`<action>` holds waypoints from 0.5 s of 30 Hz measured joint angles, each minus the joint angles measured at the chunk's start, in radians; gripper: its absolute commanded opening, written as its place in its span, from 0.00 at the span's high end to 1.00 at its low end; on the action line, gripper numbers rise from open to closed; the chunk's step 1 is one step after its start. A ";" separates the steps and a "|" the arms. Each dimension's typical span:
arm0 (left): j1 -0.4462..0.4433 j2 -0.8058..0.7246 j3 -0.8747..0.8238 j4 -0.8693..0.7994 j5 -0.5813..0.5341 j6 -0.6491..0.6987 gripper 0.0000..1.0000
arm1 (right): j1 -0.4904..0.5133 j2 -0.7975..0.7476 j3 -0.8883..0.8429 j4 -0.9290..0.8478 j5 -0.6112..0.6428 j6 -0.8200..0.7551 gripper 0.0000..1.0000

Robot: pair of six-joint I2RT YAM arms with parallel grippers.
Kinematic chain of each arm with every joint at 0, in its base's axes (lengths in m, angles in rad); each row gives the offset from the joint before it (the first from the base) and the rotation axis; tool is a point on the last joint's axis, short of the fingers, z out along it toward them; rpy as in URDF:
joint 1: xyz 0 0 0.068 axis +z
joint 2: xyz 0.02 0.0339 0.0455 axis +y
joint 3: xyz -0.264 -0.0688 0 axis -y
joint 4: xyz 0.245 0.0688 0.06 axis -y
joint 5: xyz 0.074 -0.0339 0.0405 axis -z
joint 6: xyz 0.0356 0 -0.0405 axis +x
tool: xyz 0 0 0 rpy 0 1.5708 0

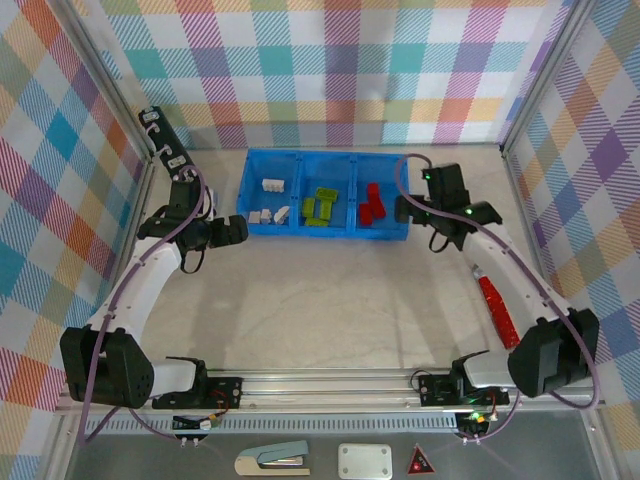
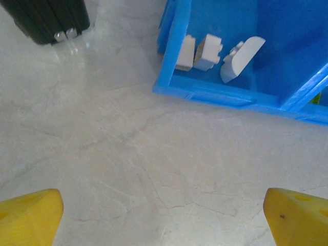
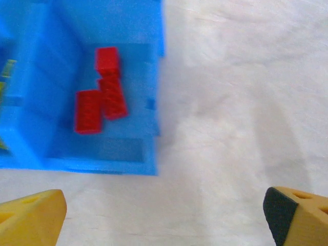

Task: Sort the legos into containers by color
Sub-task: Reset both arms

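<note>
Left gripper: mine, wide open, empty | right gripper: same | white legos, green legos, red legos: separate tray compartments

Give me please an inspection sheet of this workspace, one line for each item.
Surface: pale marbled table, flat.
Job's things: blue tray; white bricks in its left compartment, green bricks in the middle, red bricks in the right.
Clutter: long red strip lying on the table's right side.
Grippers: left gripper open, holding nothing, near the tray's left front corner; right gripper open, holding nothing, at the tray's right end.
Cables: purple cables run along both arms.
Surroundings: plaid walls on three sides; metal rail at the near edge.
</note>
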 measured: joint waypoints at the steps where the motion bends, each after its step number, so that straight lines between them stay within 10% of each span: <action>1: 0.000 0.010 0.006 -0.011 -0.002 -0.011 0.00 | -0.017 -0.013 -0.022 0.003 0.009 -0.002 0.01; 15: 0.000 0.009 -0.247 0.232 -0.134 -0.140 0.00 | -0.131 -0.124 -0.469 0.327 0.203 -0.056 0.01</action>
